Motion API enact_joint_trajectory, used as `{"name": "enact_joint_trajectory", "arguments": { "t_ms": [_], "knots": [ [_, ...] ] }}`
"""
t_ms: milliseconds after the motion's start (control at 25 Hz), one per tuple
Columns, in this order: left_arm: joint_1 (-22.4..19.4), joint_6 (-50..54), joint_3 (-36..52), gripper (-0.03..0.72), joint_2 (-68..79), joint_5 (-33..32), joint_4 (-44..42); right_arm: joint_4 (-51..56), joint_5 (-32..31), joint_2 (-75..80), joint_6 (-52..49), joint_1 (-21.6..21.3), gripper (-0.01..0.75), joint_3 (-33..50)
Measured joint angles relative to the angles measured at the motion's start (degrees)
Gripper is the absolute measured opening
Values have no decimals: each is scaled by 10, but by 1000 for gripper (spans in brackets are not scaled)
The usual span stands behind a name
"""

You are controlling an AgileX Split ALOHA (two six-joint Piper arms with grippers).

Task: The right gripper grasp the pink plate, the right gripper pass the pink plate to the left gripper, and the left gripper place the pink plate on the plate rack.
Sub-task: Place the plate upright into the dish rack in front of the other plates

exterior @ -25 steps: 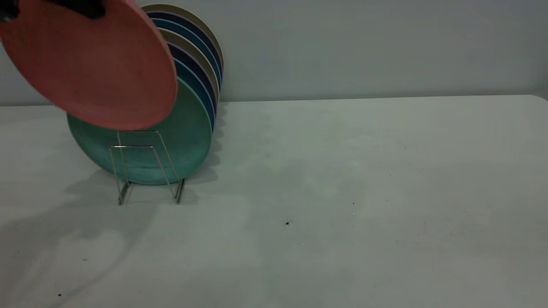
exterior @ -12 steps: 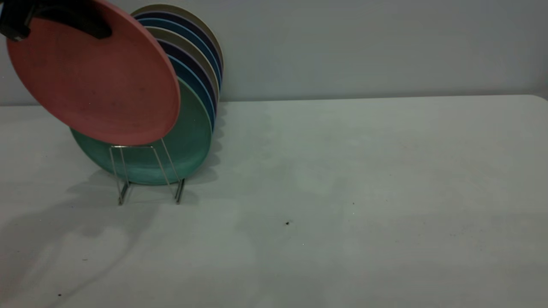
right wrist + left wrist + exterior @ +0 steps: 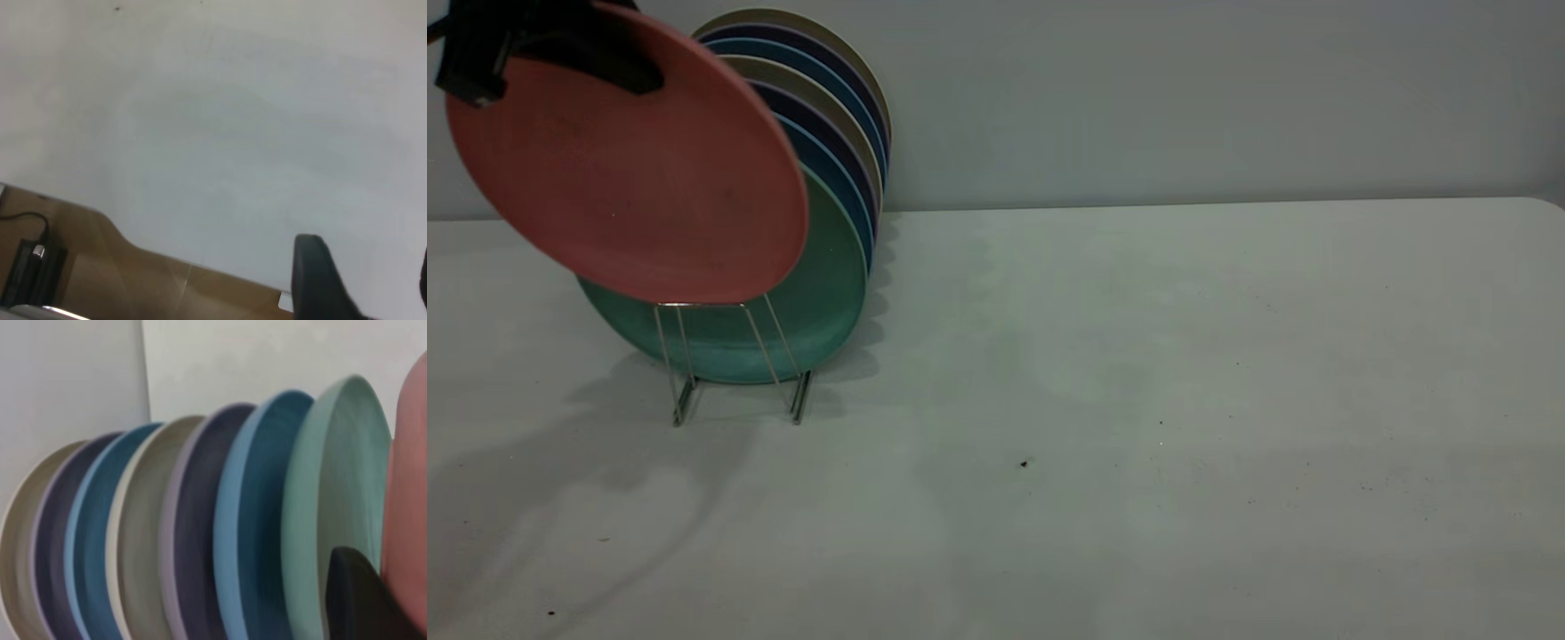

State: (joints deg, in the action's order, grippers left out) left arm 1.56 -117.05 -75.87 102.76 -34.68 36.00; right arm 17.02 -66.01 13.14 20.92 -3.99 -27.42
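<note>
Rack [image 3: 734, 356] in ext. view holds teal plate [image 3: 818, 302] w/ blue, navy, beige plates behind; pink plate [image 3: 627, 156] tilted above front loops, top rim pinched by left gripper [image 3: 560, 53]; left wrist: finger [image 3: 360, 600] on pink rim beside teal; right wrist: right gripper [image 3: 363, 280] spread over table [image 3: 233, 120].

right end effector [image 3: 363, 283], pale table [image 3: 220, 127]

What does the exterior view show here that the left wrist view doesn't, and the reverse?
Only the exterior view shows the plate rack and the whole pink plate hanging from the left gripper above the rack's front loops. Only the left wrist view shows the racked plates edge-on, separately, and one gripper finger against the pink plate. Both show the teal plate directly behind the pink one.
</note>
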Motion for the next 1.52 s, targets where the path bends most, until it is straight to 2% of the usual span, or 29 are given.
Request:
{"name": "enact_joint_trajectory", "arguments": {
  "t_ms": [840, 1000, 1240, 1520],
  "knots": [
    [0, 1, 0, 125, 68, 14, 6, 0, 2, 0, -1, 0, 386, 1],
    [0, 1, 0, 181, 69, 11, 6, -5, 2, 0, -8, 0, 386, 1],
    [0, 8, 0, 332, 69, 9, 6, -11, 3, 0, -14, 0, 386, 1],
    [0, 23, 0, 355, 69, 9, 6, -11, 3, 0, -15, 0, 386, 1]
  ]
}}
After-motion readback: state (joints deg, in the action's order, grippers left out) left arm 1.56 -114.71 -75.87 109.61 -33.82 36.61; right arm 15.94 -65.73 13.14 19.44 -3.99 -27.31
